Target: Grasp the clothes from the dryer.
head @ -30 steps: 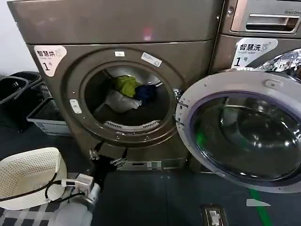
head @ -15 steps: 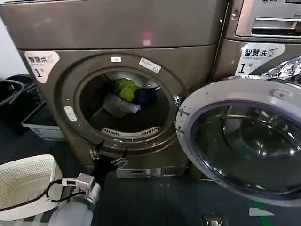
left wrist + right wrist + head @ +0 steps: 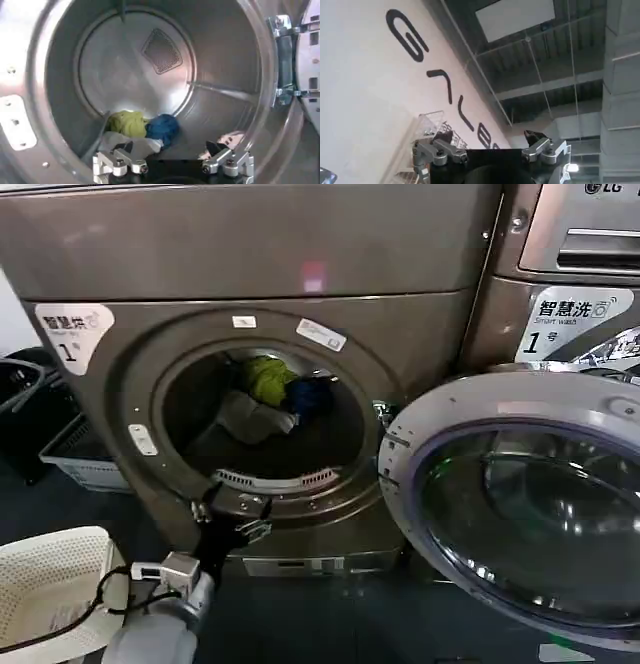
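The dryer (image 3: 270, 399) stands with its round door (image 3: 520, 504) swung wide to the right, and the clothes (image 3: 270, 396) lie in a small heap at the back of the steel drum: a yellow-green piece on top, a dark blue one touching it on the right, a white-grey one spilling forward beneath. The left gripper (image 3: 228, 514) hangs just below the porthole's lower lip, jaws apart and empty, pointed up toward the opening; from its wrist camera the left gripper (image 3: 172, 162) looks straight into the drum at the heap. The right gripper (image 3: 490, 150) is raised well away, aimed at a wall and ceiling, jaws also apart with nothing between them. My worry is the rim: the jaws sit low against it, and a straight push forward would likely knock the lip or the ribbed lint strip rather than clear it. The heap is also deep inside, so a shallow reach may close on air or pinch only a loose fold, leaving two garments behind. The open door crowds the right side. How the pieces overlap underneath is hard to make out, and the drum floor near the front is hidden behind the lip.
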{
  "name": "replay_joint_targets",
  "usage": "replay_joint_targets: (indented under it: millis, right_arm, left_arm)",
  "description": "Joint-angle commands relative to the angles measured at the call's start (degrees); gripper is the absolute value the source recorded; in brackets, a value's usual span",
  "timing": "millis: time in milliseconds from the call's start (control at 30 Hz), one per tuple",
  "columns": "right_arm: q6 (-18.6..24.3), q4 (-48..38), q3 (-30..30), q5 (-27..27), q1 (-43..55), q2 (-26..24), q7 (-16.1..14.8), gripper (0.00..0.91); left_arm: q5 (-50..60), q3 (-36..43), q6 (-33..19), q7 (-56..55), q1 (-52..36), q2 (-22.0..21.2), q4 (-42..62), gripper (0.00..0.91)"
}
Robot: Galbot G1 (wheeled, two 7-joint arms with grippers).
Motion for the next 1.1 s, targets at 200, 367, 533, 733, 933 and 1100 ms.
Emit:
replay_joint_targets:
  millis: [200,367,533,733,933,1100]
  right_arm:
    - [0.1,-0.2,0.1,-0.1,0.1,0.0,-0.1,0.907]
    - [0.1,-0.1,-0.1,-0.2,0.3,0.0,-0.1,0.907]
    - [0.1,-0.2,0.0,-0.2,0.3,0.0,-0.2,0.907]
    - [0.0,0.1,0.2,-0.1,0.0,0.1,0.3,0.907]
    - [-0.7,0.5,0.2,0.0,-0.1,0.3,1.5,0.907]
    - [-1.2,0.7,0.9,0.0,-1.0,0.4,2.2,0.907]
  left_arm:
    - [0.0,0.1,0.0,0.1,-0.3,-0.4,0.7,0.907]
    - [0.0,0.1,-0.1,0.1,-0.5,-0.4,0.9,0.907]
    - [0.0,0.1,-0.1,0.1,-0.6,-0.6,1.0,0.907]
    - [0.0,0.1,-0.1,0.1,-0.5,-0.6,0.7,0.907]
    - [-0.2,0.2,-0.3,0.1,-0.9,-0.5,1.4,0.907]
    - [-1.2,0.3,-2.0,-0.3,-3.5,0.1,3.5,0.907]
